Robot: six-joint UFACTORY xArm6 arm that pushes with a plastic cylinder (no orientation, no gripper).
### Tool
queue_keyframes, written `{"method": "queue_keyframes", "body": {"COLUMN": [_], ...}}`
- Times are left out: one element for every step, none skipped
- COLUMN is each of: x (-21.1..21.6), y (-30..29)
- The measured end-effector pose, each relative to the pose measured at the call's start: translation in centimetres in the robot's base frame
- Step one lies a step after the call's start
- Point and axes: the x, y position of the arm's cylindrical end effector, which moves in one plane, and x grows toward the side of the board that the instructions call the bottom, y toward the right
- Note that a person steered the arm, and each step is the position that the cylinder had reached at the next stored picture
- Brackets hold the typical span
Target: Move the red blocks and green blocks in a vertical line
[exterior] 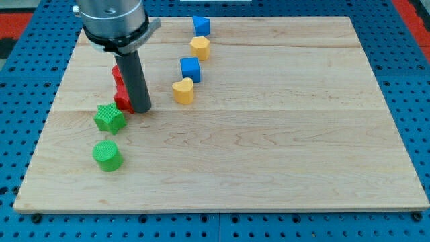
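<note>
The red blocks (121, 89) lie touching my tip (141, 107) on its left side as the view shows it, stacked toward the view's top; the rod hides much of them, so their shapes and their count cannot be told. The green star-shaped block (109, 118) sits just below and left of my tip, close beside the lowest red part. The green cylinder (107, 155) stands farther toward the view's bottom, apart from the star, roughly under it.

To the right of my tip, near it, is a yellow heart-shaped block (183, 91). Above that come a blue cube (191, 68), a yellow rounded block (199, 47) and a blue triangular block, running in a loose line toward the view's top.

All blocks rest on a pale wooden board (282, 134) made of joined planks, which lies on a blue perforated surface (13, 101). A red patch (17, 23) shows at the view's top left corner.

The arm comes down from the view's top left: a grey metal housing (114, 23) carries the straight dark rod (136, 77), which stands nearly upright with its lower end on the board. There are no fingers here, only the plain rod, and it holds nothing.
</note>
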Motion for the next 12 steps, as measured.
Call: {"method": "queue_keyframes", "body": {"x": [-1.1, -2.1, -4.2, -5.4, -6.0, -8.0, -8.1, -4.8, -3.4, -3.1, -3.0, -2.6], "y": [-1.2, 1.3, 0.4, -1.9, -3.1, -3.2, -1.5, -1.2, 0.4, -1.0, -1.1, -2.9]}}
